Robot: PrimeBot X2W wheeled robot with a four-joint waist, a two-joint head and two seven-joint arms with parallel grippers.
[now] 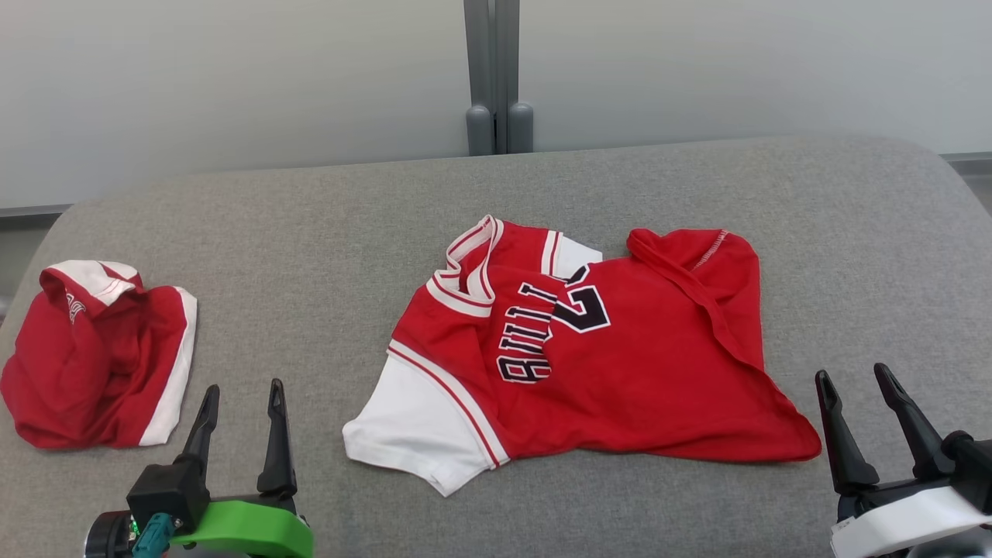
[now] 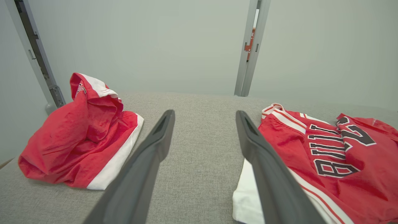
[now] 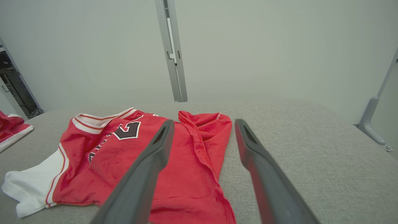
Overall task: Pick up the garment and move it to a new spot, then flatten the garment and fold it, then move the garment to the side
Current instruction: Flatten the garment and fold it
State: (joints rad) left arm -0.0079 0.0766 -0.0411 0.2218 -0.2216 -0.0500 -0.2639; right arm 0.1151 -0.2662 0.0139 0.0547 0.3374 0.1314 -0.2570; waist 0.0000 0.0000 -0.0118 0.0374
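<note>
The garment (image 1: pixel 620 364) is a red jersey with white sleeves and black lettering, lying rumpled in the middle of the grey padded table (image 1: pixel 325 232); it also shows as the garment (image 2: pixel 335 155) and the garment (image 3: pixel 130 152). My left gripper (image 1: pixel 242 399) stands open near the front edge, left of the jersey's white sleeve, holding nothing. My right gripper (image 1: pixel 856 384) is open too, just right of the jersey's lower right corner and apart from it. In the left wrist view my left gripper (image 2: pixel 205 116) points over bare table, and in the right wrist view my right gripper (image 3: pixel 203 126) points at the jersey's folded hem.
A second red and white garment (image 1: pixel 97 356) lies bunched at the table's left edge, also seen as a heap (image 2: pixel 80 137). A grey post (image 1: pixel 496 77) rises behind the table against a pale wall. Bare grey surface lies at the far right (image 3: pixel 311 149).
</note>
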